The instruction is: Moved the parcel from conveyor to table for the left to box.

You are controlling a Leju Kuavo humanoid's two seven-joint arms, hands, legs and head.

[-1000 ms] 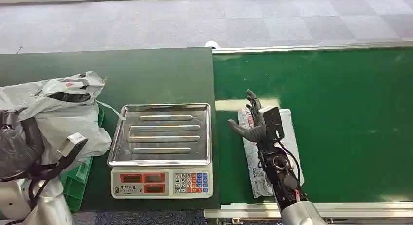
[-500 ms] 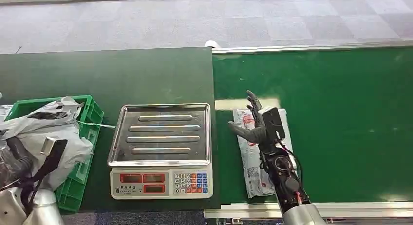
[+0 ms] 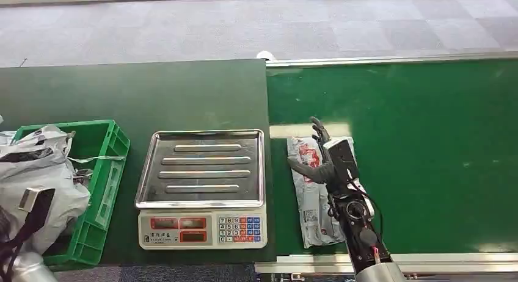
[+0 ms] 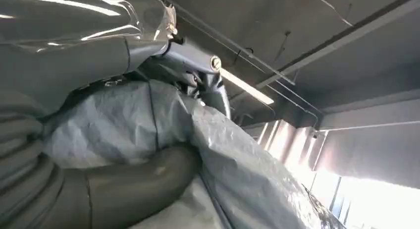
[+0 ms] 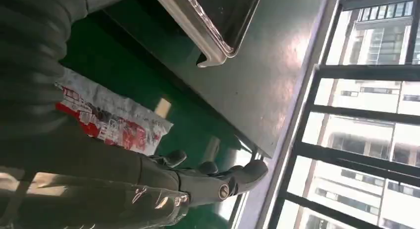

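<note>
Conveyor [image 3: 427, 141]: I am seeing its green belt lying beneath my right hand and stretching well beyond my fingertips.
Table [image 3: 134, 93]: its dark green top is running just beside the belt, on my thumb's side of my right hand, and is bearing the scale and the crate.
Scale [image 3: 203, 187]: it is sitting near my right thumb, on the table just short of the seam with the belt; its steel tray [image 5: 213, 26] is lying bare, with the red displays and keypad facing me.
Green crate [image 3: 101, 184]: it is standing just left of the scale, well apart from my right fingers and close against my left arm.
Grey bag [image 3: 36, 184]: I am releasing this crumpled grey plastic bag from my left hand [image 4: 124, 189]; in the left wrist view my thumb is still against its folds. It is lying in the crate.
Parcel [image 3: 311, 196]: the white parcel with red print is lying flat on the belt directly under my right hand, its printed end reaching past my thumb towards the belt's far edge.
Right hand [image 3: 321, 157]: I am holding it just above the parcel with fingers [image 5: 247, 172] spread apart and grasping nothing; whether my palm is touching the wrapper, I cannot tell.
</note>
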